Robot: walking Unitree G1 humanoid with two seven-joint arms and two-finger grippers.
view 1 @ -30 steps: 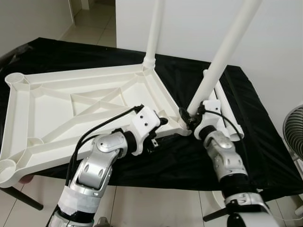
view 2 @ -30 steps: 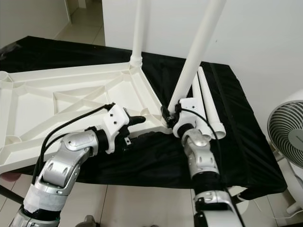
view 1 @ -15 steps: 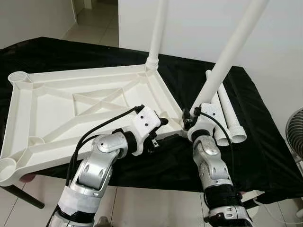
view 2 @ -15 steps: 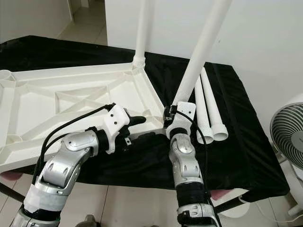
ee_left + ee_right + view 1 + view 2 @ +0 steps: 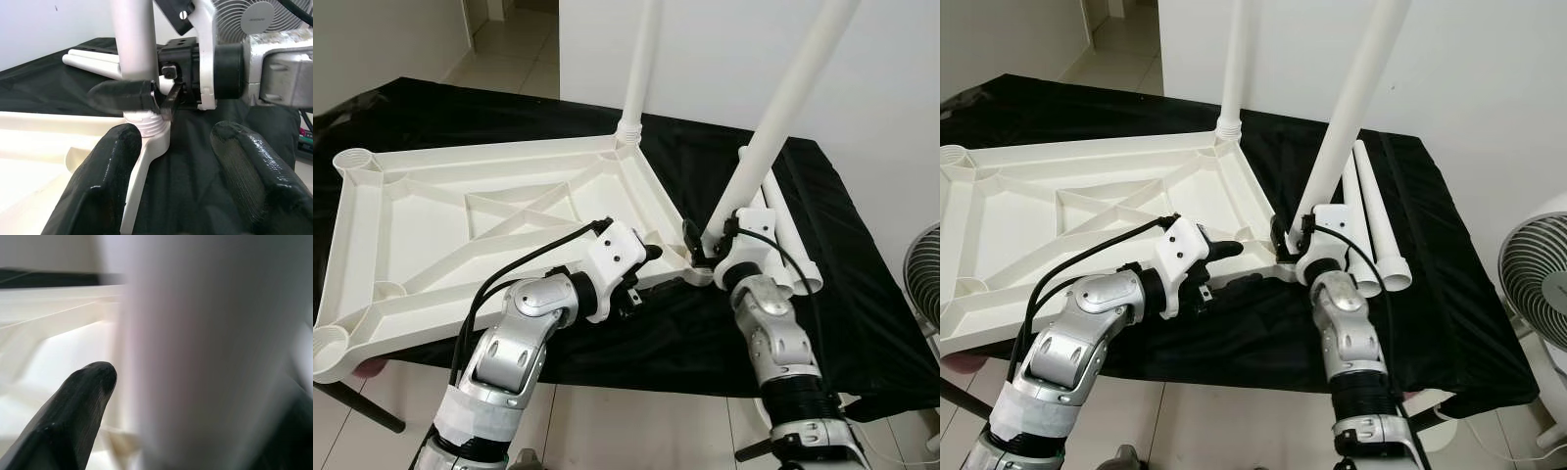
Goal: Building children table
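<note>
While the upturned white tabletop [image 5: 460, 235] lies on the black cloth [image 5: 842, 294] of a bench, the right gripper [image 5: 702, 245] is reached forward to the near right corner socket, its fingers [image 5: 122, 95] open around the base of a white table leg [image 5: 773, 127] that leans away to the right; the left gripper [image 5: 173, 161] is held low beside that same corner, jaws spread and holding nothing, both fingers clear of the tabletop's edge. Two legs are seen standing in sockets, the second leg [image 5: 639, 64] upright at the far corner; two spare legs [image 5: 1376, 235] are laid side by side on the cloth; one fan [image 5: 1538, 294] is seen at the right.
</note>
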